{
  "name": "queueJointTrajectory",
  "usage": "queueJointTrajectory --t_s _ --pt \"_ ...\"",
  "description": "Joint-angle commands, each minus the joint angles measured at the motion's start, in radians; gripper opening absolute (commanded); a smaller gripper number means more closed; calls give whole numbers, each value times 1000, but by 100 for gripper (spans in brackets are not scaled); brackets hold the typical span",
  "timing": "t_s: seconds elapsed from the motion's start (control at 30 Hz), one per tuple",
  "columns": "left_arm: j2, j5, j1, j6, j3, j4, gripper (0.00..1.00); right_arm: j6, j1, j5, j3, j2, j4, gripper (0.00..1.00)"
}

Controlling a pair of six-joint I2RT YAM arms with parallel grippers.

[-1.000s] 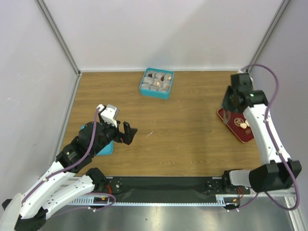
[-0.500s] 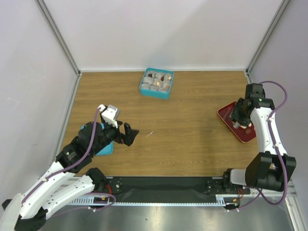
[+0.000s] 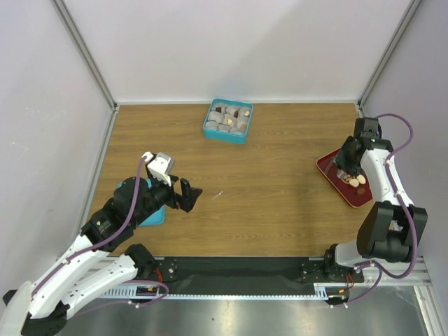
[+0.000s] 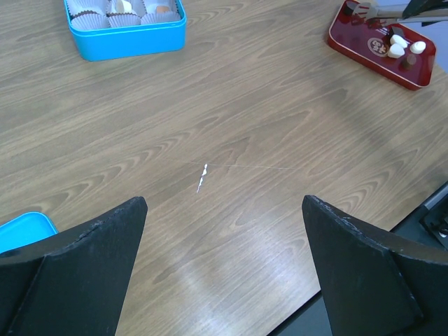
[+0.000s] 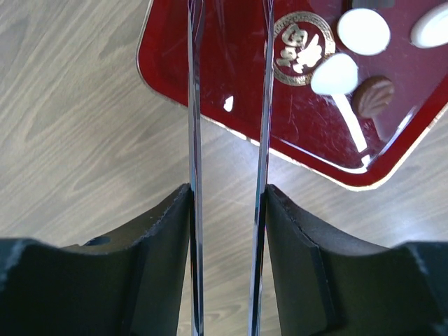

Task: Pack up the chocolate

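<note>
Several chocolate pieces, pale cream ones and a brown one, lie on a red tray at the table's right side. My right gripper holds long metal tweezers, whose two blades stand apart and reach over the tray with nothing between them where they show; the tips run out of view. The teal box at the back holds paper cups, some with chocolate in them. My left gripper hovers open over bare wood at the left, far from both.
A teal lid lies flat under my left arm, its corner visible in the left wrist view. A small white scrap rests on the wood mid-table. Walls close in at the left, back and right, the right one close to the tray.
My right arm has come down lower, its gripper still over the red tray with the tweezers. The left arm has barely moved.
</note>
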Motion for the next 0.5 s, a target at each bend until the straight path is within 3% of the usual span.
queueJointTrajectory --t_s 0.0,0.47 --pt "-7 8 4 14 0 35 100 24 -5 25 -9 37 90 49" --pt "1 1 7 15 0 33 100 4 -5 40 -29 99 185 49"
